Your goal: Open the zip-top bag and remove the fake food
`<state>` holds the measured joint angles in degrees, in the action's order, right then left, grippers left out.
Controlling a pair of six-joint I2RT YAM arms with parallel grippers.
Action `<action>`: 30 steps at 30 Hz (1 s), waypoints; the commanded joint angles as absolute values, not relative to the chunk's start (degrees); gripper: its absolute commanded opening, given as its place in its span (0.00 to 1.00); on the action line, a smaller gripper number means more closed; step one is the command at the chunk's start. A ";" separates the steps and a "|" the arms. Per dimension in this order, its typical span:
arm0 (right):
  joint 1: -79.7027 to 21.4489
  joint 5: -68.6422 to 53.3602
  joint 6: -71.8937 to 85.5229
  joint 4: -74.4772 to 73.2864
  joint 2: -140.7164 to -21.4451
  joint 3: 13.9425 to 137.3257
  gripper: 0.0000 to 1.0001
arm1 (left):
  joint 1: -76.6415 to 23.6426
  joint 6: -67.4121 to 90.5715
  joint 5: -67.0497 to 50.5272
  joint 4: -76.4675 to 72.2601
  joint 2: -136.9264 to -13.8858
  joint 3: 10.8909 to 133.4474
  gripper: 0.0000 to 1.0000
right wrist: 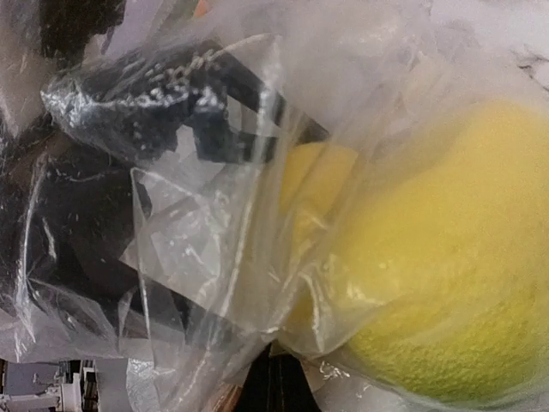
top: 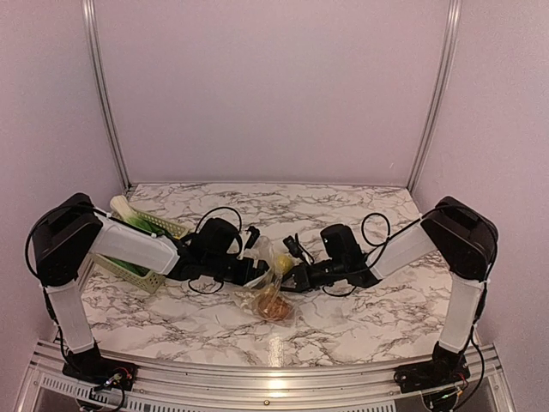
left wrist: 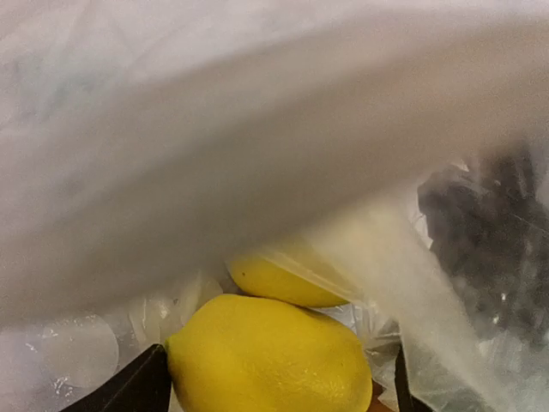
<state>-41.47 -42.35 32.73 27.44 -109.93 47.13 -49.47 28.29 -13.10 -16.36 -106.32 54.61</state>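
zip-top bag [top: 273, 279] mid-tabletop [top: 360, 318], between both arms; lemon [left wrist: 270, 356] and brown lump [top: 274, 305] inside | left fingers [left wrist: 133, 390] flank the lemon, open, not gripping | right fingers [top: 298, 276] at bag's right edge, plastic hides state

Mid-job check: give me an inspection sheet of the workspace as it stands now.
Surface: marble-pattern table, glare spot near the front edge.
Job's things: zip-top bag at centre between the arms; lemons and brown lump inside it; green-and-white vegetable in the basket.
Clutter: green basket at left, partly under the left arm.
Grippers: left gripper appears to be inside the bag mouth, jaws apart around a lemon; right gripper at the bag's other side, jaws hidden by plastic.
Cables: black loops on both arms.
Surroundings: pale walls, metal posts.
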 commanded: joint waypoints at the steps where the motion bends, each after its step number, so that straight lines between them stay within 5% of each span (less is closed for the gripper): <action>1: -43.28 -34.80 30.44 20.83 -113.80 48.32 0.00 | -52.54 27.89 -13.12 -6.58 -110.62 57.00 0.91; 15: -39.36 -27.60 27.89 14.87 -106.73 42.05 0.00 | -51.81 26.85 -8.88 -4.25 -103.44 50.96 0.98; 30: -38.86 -27.15 27.07 13.62 -105.14 42.14 0.00 | -47.17 31.22 -8.15 -13.61 -94.46 44.66 0.62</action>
<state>-39.88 -30.37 28.18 17.91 -105.91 43.16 -48.29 30.30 -8.71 -11.14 -97.43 46.35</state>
